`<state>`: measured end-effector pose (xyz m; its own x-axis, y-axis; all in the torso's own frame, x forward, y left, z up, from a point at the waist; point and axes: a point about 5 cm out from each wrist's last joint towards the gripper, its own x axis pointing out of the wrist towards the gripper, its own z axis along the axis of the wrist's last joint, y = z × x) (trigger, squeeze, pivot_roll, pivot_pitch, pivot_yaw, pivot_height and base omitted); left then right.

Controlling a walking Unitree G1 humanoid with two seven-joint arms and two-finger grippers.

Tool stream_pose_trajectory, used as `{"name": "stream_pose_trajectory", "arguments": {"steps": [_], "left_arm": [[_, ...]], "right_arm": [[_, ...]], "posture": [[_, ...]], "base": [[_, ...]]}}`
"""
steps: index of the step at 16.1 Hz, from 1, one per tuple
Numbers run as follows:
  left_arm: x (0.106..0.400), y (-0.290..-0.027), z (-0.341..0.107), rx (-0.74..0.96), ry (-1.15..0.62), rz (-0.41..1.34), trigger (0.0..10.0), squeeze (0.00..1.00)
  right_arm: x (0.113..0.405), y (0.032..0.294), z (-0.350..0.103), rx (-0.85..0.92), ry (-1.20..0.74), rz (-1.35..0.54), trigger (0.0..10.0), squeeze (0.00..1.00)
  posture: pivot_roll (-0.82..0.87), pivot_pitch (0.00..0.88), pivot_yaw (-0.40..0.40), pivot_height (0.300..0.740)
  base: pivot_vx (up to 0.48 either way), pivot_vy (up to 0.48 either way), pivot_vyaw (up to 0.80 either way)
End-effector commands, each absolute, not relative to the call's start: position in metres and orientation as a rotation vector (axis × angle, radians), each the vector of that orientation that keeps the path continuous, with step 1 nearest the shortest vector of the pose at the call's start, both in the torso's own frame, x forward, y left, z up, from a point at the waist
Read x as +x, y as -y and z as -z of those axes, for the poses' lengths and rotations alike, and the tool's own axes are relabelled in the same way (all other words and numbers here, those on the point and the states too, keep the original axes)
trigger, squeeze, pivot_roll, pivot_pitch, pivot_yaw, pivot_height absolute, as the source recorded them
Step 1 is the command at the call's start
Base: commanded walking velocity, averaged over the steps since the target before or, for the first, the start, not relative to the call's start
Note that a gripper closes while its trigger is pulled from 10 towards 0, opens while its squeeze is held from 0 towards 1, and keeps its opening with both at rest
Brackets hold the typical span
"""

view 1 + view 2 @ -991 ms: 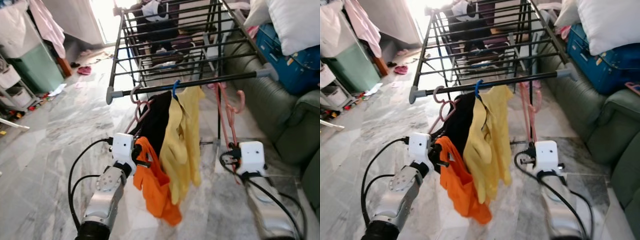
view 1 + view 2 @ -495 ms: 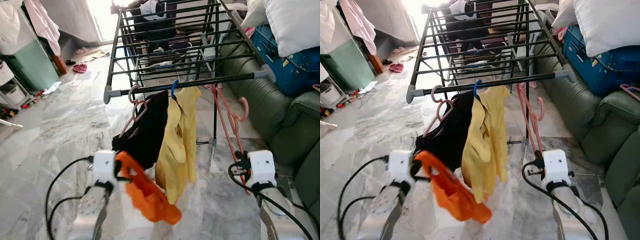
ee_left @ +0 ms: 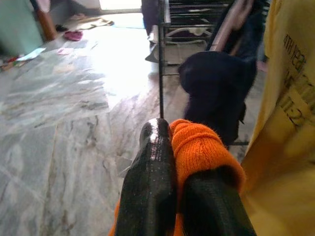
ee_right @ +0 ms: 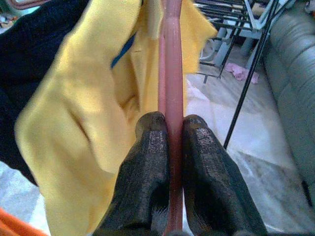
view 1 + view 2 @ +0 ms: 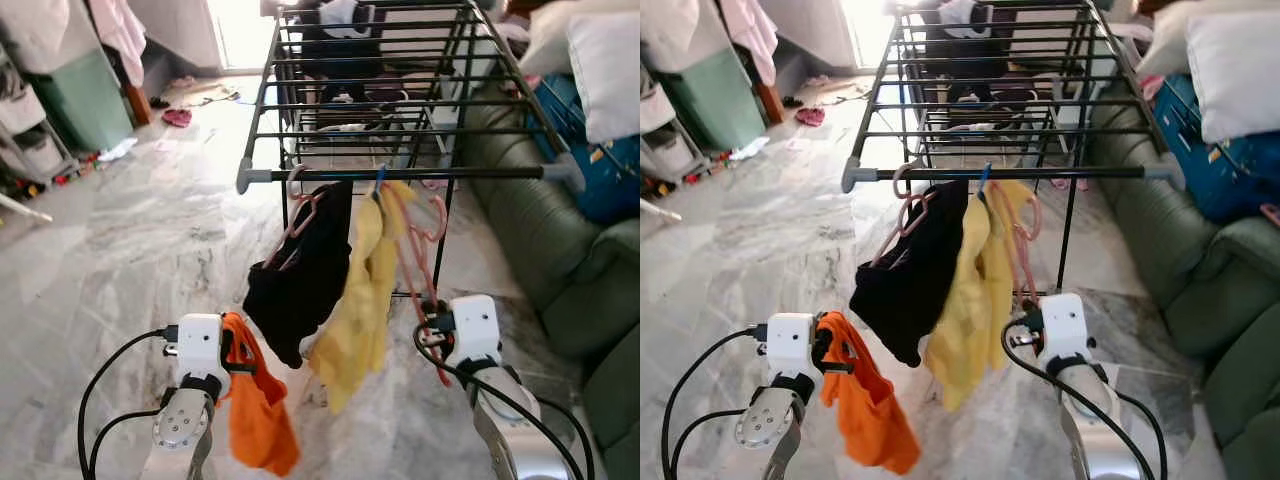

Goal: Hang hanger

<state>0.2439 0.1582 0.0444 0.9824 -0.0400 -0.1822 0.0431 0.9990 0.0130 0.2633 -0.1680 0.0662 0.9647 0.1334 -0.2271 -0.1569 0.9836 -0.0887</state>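
Near the front rail of the drying rack point(image 5: 410, 173), the pink hanger point(image 5: 424, 262) has swung in toward the clothes vs half a sec ago: then it hung well right of the yellow shirt point(image 5: 362, 300), now its hook sits just beside the shirt's blue hanger hook, below the rail. It's not over the rail yet. The right gripper point(image 4: 170, 162) has both fingers clenched on the hanger's lower bar, low and near, right of the shirt. The left gripper point(image 3: 184, 182) is pinched on the orange garment point(image 5: 255, 400), which now droops straight down near-left, apart from the black garment point(image 5: 300, 275) it overlapped before. The camera view has also shifted, so part of the change is the robot's own move. My read: hanging is at the last stage; the hook needs seating on the rail, then release.
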Motion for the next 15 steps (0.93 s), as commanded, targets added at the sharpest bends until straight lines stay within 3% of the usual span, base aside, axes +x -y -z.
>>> {"name": "stream_pose_trajectory", "arguments": {"steps": [1, 5, 15], "left_arm": [[0.245, -0.161, -0.052, 0.024, -0.146, 0.016, 10.0, 0.0], [0.241, -0.164, -0.05, 0.036, -0.158, -0.025, 10.0, 0.0], [0.251, -0.159, -0.054, 0.082, -0.16, 0.041, 10.0, 0.0]], "right_arm": [[0.266, 0.16, -0.066, -0.101, -0.233, -0.164, 10.0, 0.0], [0.275, 0.145, -0.064, -0.086, -0.239, -0.185, 10.0, 0.0], [0.271, 0.17, -0.053, -0.056, -0.301, 0.036, 10.0, 0.0]], "posture": [[-0.09, 0.0, -0.023, 0.74], [-0.06, 0.0, -0.035, 0.74], [-0.1, 0.0, 0.024, 0.74]], "base": [[0.0, 0.0, 0.0], [0.0, 0.0, 0.0], [-0.049, 0.0, 0.0]]}}
